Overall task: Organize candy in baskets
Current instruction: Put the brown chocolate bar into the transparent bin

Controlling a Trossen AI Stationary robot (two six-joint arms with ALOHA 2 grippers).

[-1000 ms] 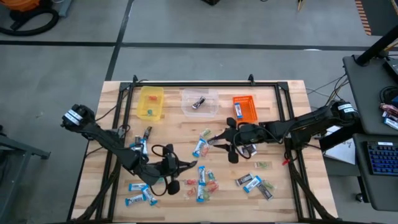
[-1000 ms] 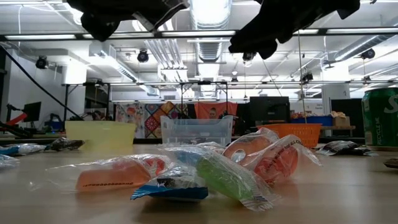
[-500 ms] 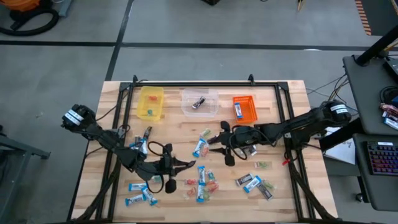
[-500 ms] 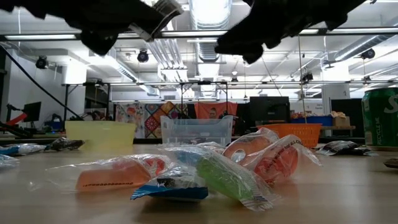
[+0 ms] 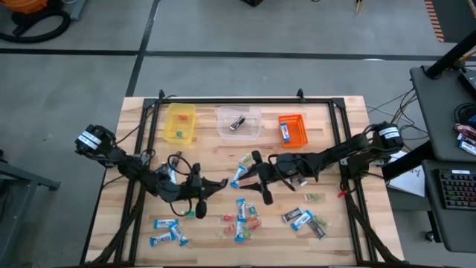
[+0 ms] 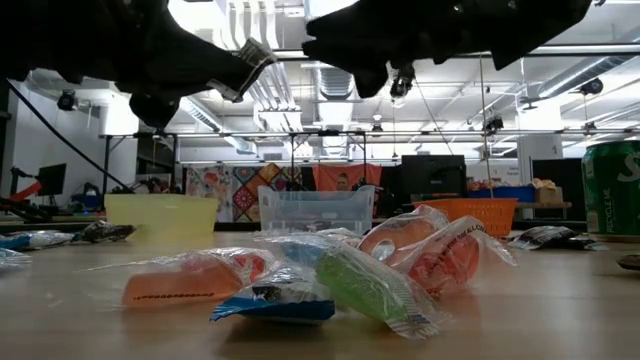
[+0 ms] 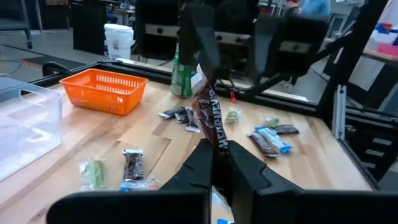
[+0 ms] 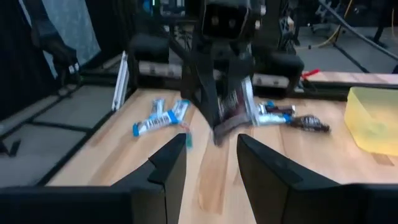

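High view: left gripper [image 5: 221, 183] clenched on a dark wrapped candy bar [image 5: 217, 184], mid-table, facing right gripper [image 5: 243, 176], whose fingers are parted and empty, at its 3 o'clock. Looks like a handover. Yellow basket [image 5: 180, 123], clear basket [image 5: 239, 121] and orange basket [image 5: 292, 129] sit at 12 o'clock; loose candy [image 5: 239, 220] lies at 6.

Low view: candy pile [image 6: 330, 270] in front, both arms overhead.

Left wrist view: bar [image 7: 211, 121] pinched upright between the fingers.

Right wrist view: bar [image 8: 231, 109] just ahead of the spread fingers [image 8: 169, 168].

Risk: an early release or a misaligned close drops the bar.
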